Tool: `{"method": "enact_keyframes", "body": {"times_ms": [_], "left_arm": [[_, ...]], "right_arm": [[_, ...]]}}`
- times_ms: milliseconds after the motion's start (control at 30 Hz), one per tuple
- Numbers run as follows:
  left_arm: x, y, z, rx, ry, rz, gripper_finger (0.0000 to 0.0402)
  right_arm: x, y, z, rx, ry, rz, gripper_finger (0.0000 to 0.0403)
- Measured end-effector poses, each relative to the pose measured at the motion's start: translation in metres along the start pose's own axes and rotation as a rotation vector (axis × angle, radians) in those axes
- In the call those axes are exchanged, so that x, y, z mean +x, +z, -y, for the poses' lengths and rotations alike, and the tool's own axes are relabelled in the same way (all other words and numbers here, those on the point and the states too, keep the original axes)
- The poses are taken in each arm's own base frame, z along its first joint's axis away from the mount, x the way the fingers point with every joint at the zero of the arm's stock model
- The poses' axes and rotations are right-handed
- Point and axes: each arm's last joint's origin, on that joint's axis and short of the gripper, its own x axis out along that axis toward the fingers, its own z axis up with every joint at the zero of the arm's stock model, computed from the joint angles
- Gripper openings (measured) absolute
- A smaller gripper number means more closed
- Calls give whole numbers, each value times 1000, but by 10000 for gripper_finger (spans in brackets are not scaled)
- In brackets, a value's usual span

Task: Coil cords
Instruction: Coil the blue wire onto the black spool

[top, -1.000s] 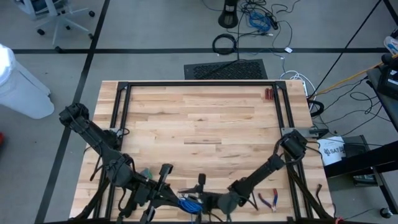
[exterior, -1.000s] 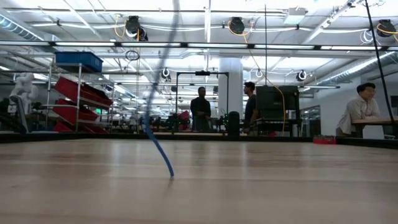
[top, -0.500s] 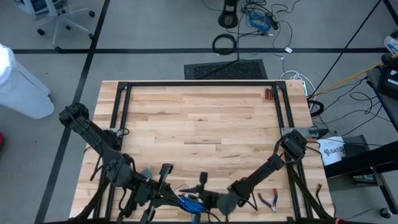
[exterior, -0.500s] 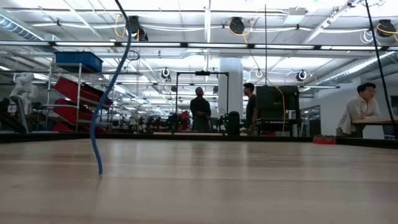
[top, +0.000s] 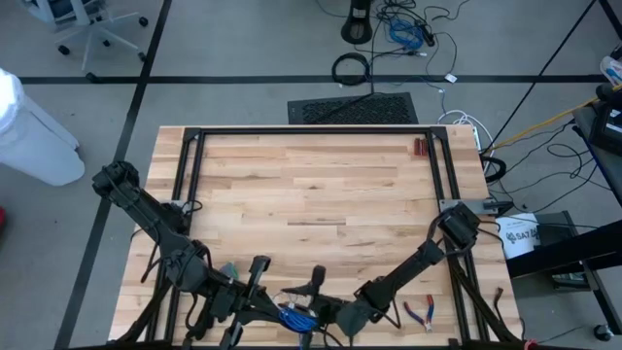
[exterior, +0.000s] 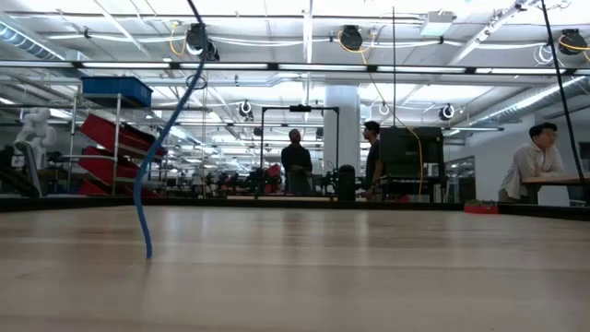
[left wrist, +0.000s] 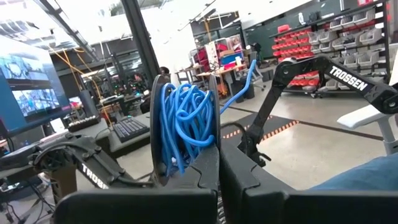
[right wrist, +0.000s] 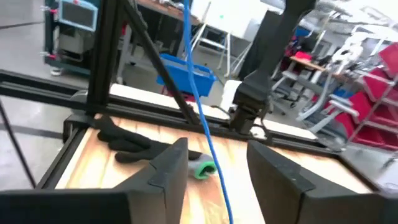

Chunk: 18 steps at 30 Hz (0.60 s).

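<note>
Wooden table [top: 311, 194], light butcher-block top inside a black frame; taken as the landmark.

Left arm reaches in over the table's near-left corner. Left gripper [left wrist: 217, 163] sits above the near edge, fingers pressed together and clamping the rim of a dark spool [left wrist: 158, 124]. Cord [left wrist: 186, 121], bright blue, is wound in loose loops on that spool; in the high view the blue bundle [top: 296, 317] lies at the table's near edge, between the two grippers.

Right arm comes in from the table's near-right side. Right gripper [right wrist: 214, 165] is just beside the bundle, fingers set partly apart, nothing gripped. A free run of the cord [right wrist: 202, 118] passes between them without visible contact.

Low view: one blue strand [exterior: 152, 175] rises from the tabletop, tip touching the wood left of centre.

Red-handled pliers [top: 420, 313] lie on the table near its right near corner, apart from both grippers.

Small green item [right wrist: 204, 168] on the table near the left arm; identity unclear.
</note>
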Motion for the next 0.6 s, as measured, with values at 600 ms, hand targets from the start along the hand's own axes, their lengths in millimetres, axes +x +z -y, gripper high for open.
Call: {"method": "enact_keyframes", "body": {"times_ms": [600], "left_arm": [[0, -2, 1, 6, -4, -22, 0]], "right_arm": [[3, -7, 1, 37, 119, -60, 9]]}}
